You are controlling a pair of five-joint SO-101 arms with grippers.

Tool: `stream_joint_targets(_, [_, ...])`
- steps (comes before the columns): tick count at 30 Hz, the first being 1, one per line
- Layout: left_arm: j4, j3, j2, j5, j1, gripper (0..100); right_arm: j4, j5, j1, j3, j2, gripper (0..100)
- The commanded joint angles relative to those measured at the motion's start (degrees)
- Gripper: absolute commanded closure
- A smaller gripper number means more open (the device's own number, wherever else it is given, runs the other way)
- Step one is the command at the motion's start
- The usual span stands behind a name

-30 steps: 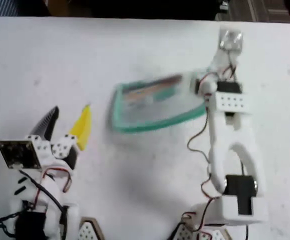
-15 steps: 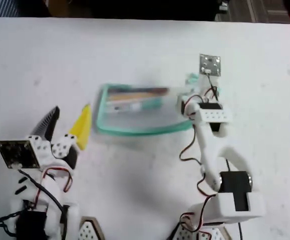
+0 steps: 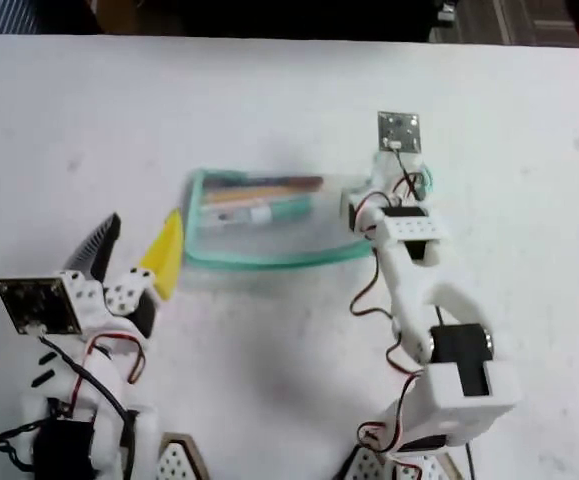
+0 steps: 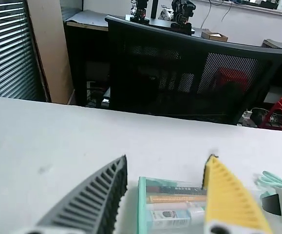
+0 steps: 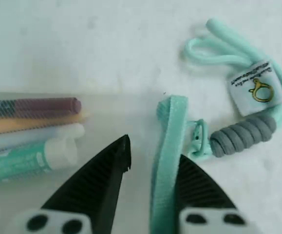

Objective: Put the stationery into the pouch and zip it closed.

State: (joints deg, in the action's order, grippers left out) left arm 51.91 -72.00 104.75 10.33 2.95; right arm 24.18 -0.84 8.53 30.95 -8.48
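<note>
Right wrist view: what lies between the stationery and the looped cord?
The pouch's mint edge band stands between stationery and cord, in the right wrist view.

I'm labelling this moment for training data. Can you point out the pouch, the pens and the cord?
pouch [image 3: 279, 240]: high view, on its clear face.
pens [image 5: 38, 106]: right wrist view, on the maroon pen's barrel.
cord [image 5: 243, 134]: right wrist view, on its grey coil.

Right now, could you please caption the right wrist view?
Right gripper, open, straddles the pouch edge; stationery inside, teal cord beside.
</note>
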Motion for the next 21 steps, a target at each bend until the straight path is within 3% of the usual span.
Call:
stream_joint_targets(1, [-1.2,0.4,-0.2,0.4,0.3,74,5.3,5.1,2.4,-4.0,-1.8,62.9])
stream_joint_targets(3, [-1.2,0.4,-0.2,0.4,0.3,74,7.3,8.4,3.0,-4.7,-2.0,57.1])
stream_joint_targets(5, [-1.2,0.4,-0.2,0.4,0.3,74,7.9,10.5,3.1,-4.7,-2.0,57.5])
stream_joint_targets(13, [-1.7,0.9,-0.2,0.1,0.7,74,12.6,10.9,-0.6,-5.1,4.7,72.6])
stream_joint_targets(15, [-1.7,1.2,-0.2,-2.0,0.5,79,15.8,10.8,-1.5,-5.0,10.5,78.7])
stream_joint_targets(18, [-1.2,4.1,-0.2,-9.7,0.4,99,20.6,10.8,-1.9,-5.0,20.6,91.3])
stream_joint_targets(20, [-0.4,6.5,-0.3,-14.0,0.5,95,23.3,10.8,-1.7,-5.0,28.8,99.4])
stream_joint_targets(21, [0.5,7.9,-0.4,-15.5,0.5,97,24.5,11.0,-1.5,-5.1,33.0,96.9])
